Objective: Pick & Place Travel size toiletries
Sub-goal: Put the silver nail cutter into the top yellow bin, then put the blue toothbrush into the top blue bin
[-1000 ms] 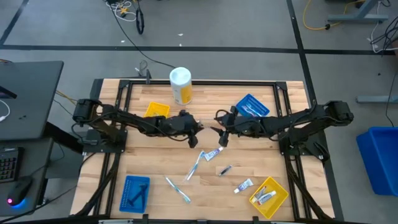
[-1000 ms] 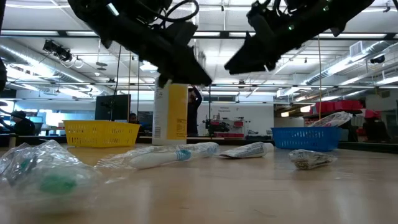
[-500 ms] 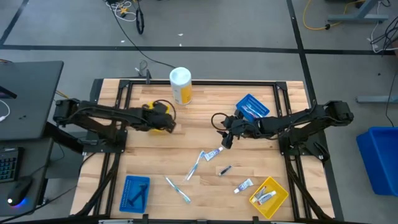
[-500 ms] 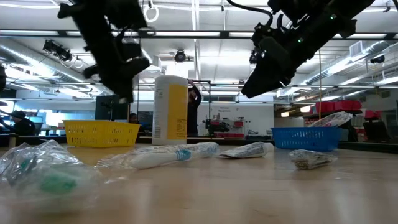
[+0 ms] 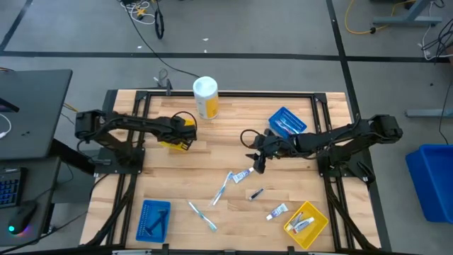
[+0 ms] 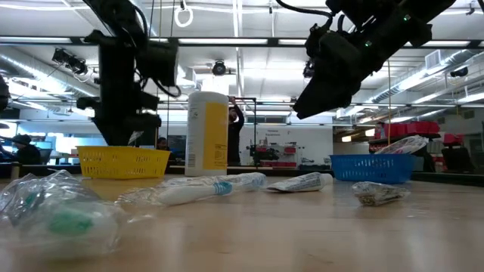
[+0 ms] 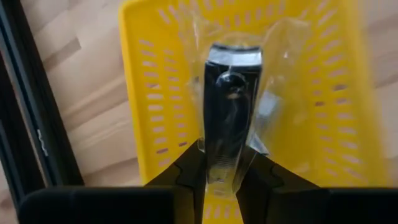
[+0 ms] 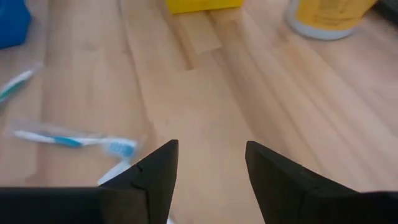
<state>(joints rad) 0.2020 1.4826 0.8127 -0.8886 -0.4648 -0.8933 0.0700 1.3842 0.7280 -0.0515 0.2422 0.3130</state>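
My left gripper (image 5: 186, 134) hangs over the yellow tray (image 5: 177, 126) at the table's far left, shut on a dark nail clipper in clear wrap (image 7: 229, 106). My right gripper (image 5: 258, 165) stands open above the table's middle with nothing between its fingers (image 8: 211, 168). Just nearer than it, a white tube (image 5: 242, 175), a wrapped toothbrush (image 5: 221, 188) and a dark nail clipper lie flat on the wood. Another tube (image 5: 277, 211) and a toothbrush (image 5: 203, 216) lie closer to the near edge. My left gripper pinches the wrapped nail clipper's near end (image 7: 222, 165) between its two fingers. They slant steeply down from above and lie along the nail clipper. The rest of the nail clipper sticks out ahead of them over the tray's floor; whether it touches the tray I cannot tell.
A big yellow canister with a white lid (image 5: 206, 98) stands at the far edge. A blue tray (image 5: 287, 122) sits far right, another blue tray (image 5: 153, 219) near left. A yellow tray holding tubes (image 5: 306, 224) sits near right. Black frame rails run along the table's edges.
My left gripper has swung from the table's middle toward the left edge, carrying the wrapped nail clipper to above the yellow tray, and has tipped from nearly level to steeply downward. My right gripper has tipped down a little in place.
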